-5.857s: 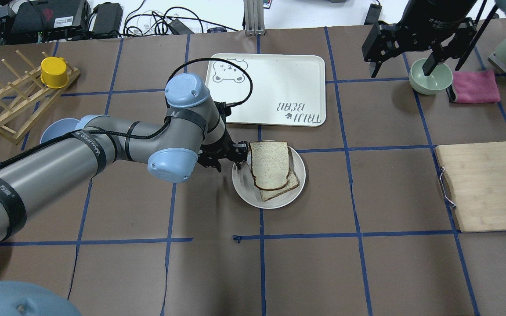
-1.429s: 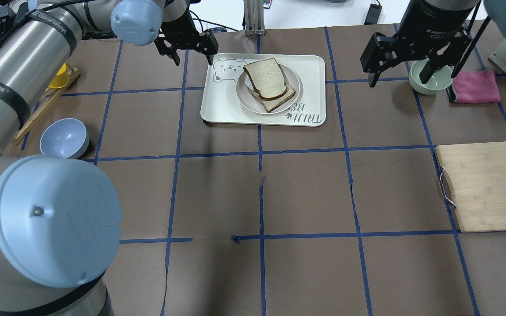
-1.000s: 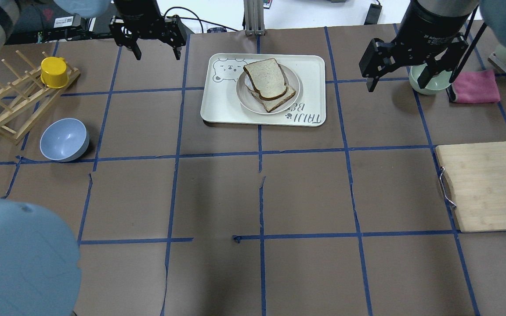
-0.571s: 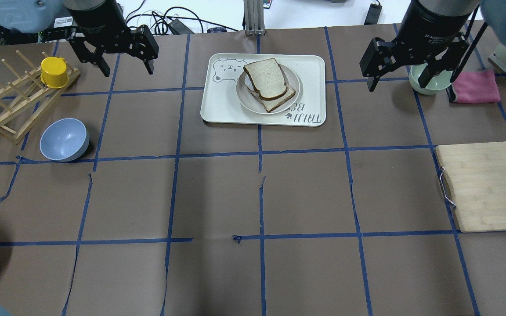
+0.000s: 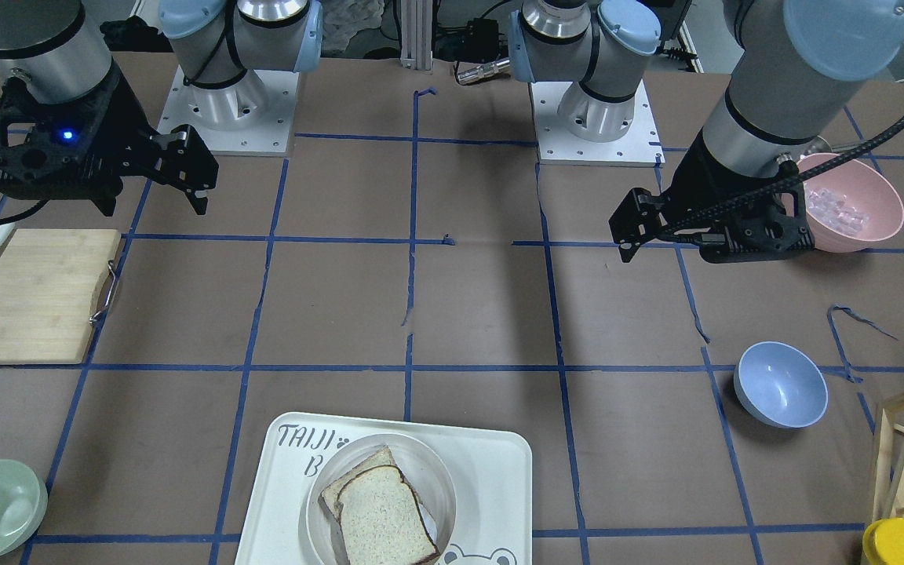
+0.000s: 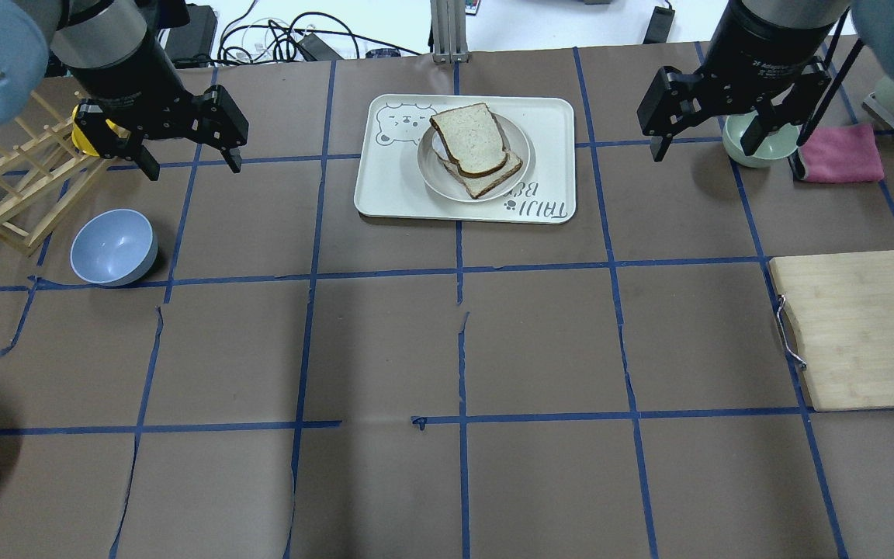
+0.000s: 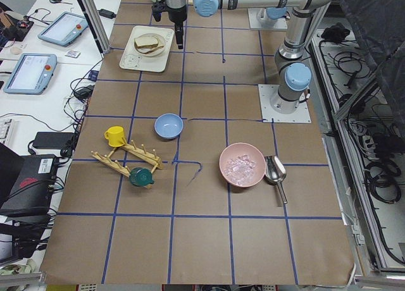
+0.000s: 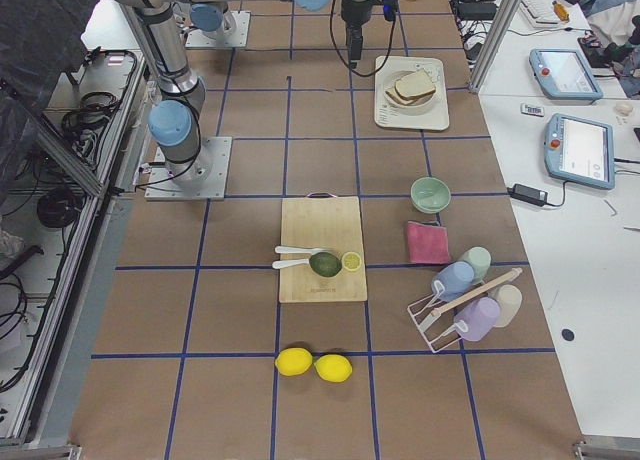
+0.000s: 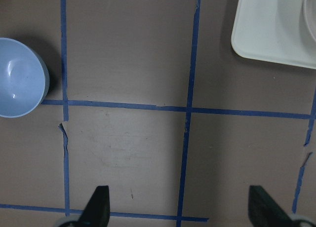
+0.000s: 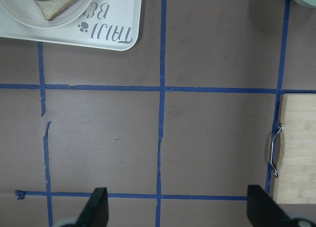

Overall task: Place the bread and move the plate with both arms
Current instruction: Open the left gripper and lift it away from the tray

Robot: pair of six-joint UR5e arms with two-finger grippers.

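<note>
The bread point(image 6: 469, 140), with its dark crust, lies on top of a paler slice point(image 6: 497, 175) on the plate point(image 6: 425, 167). The plate sits on the "TAIJI BEAR" tray point(image 6: 393, 190) at the far middle of the table. The bread point(image 5: 381, 518) and plate point(image 5: 440, 471) also show in the front-facing view. My left gripper point(image 6: 195, 167) is open and empty, hovering well left of the tray near the rack. My right gripper point(image 6: 705, 146) is open and empty, hovering right of the tray beside the green bowl. Both wrist views show open fingers over bare table.
A blue bowl point(image 6: 113, 247) and a wooden rack point(image 6: 5, 198) with a yellow cup point(image 5: 899, 545) stand on the left. A green bowl point(image 6: 765, 147), pink cloth point(image 6: 839, 153) and cutting board point(image 6: 854, 330) stand on the right. A pink bowl point(image 5: 852, 204) stands near the left arm's base.
The plate with the bread has gone from the table's middle onto the tray. My left gripper let go of it and swung away to the left. The right gripper barely moved.
</note>
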